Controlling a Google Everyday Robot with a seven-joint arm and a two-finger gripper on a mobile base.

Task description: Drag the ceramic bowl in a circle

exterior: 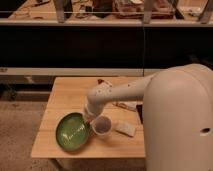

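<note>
The ceramic bowl (pixel 71 133) is a wide, shallow, glossy green dish lying near the front left of the wooden table (pixel 62 97). My gripper (pixel 88 119) comes down from the white arm (pixel 117 95) onto the bowl's right rim. It is shut on that rim, its fingertips hidden against the bowl's edge. The bowl looks slightly tilted toward the camera.
A small white cup (pixel 101 126) stands right beside the bowl's right edge, close to the gripper. A pale flat packet (pixel 125 129) lies to its right, with more small items (pixel 127 105) behind under the arm. The table's front edge is close to the bowl. A dark counter stands behind.
</note>
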